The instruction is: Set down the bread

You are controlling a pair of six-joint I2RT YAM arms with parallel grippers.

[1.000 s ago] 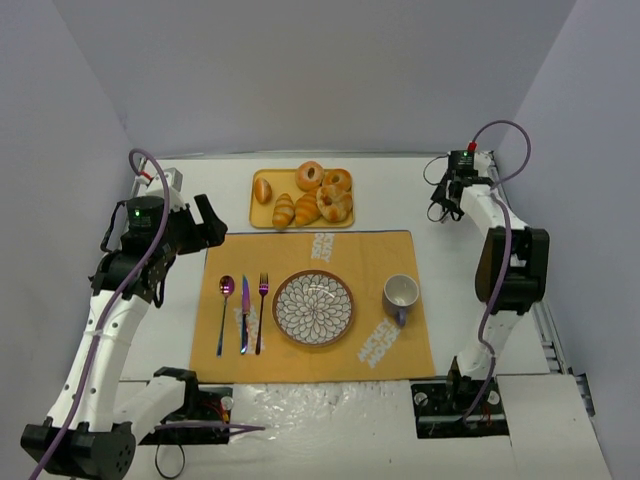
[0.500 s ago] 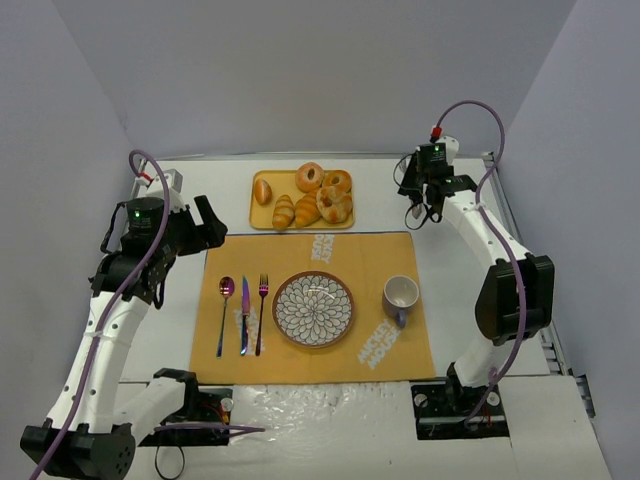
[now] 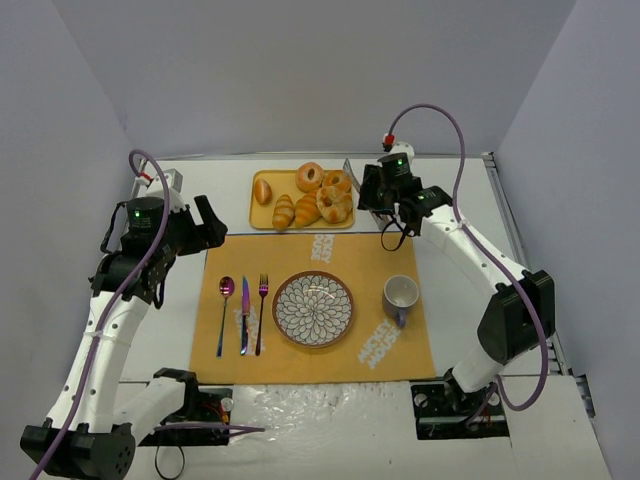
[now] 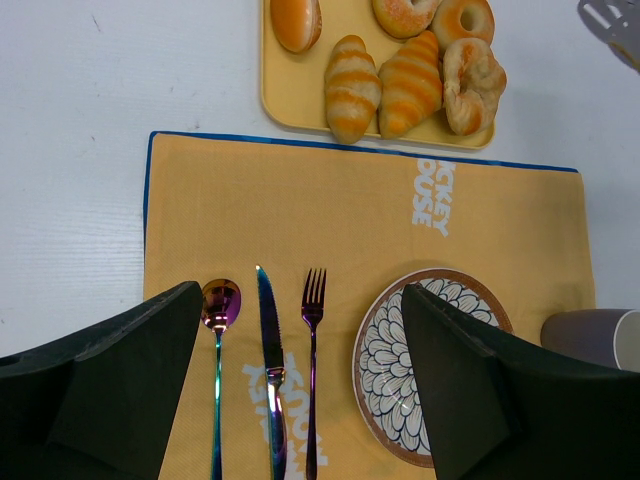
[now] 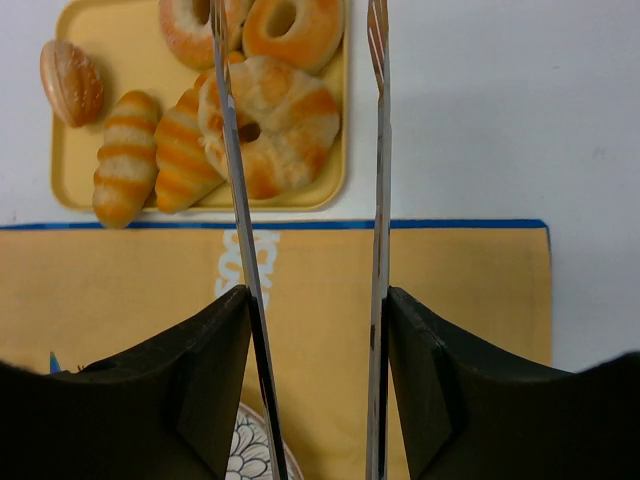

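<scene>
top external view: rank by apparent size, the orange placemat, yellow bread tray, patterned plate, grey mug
1. Orange fabric placemat
2. Yellow rectangular bread tray
3. Round plate with petal pattern
4. Grey ceramic mug
No close calls; all lie flat on the same table.

Yellow tray [image 3: 268, 213] (bread pieces)

Six golden-brown bread pieces lie together on a flat yellow rectangular tray [image 3: 268, 212] at the far side of the table. A small oval roll [image 3: 263, 190] sits at the tray's left end. Two striped croissant-shaped loaves [image 3: 284, 210] lie side by side near its near edge. Two ring-shaped doughnuts [image 3: 310, 176] sit at the far edge, and a twisted ring pastry [image 3: 335, 204] lies at the right end.
</scene>
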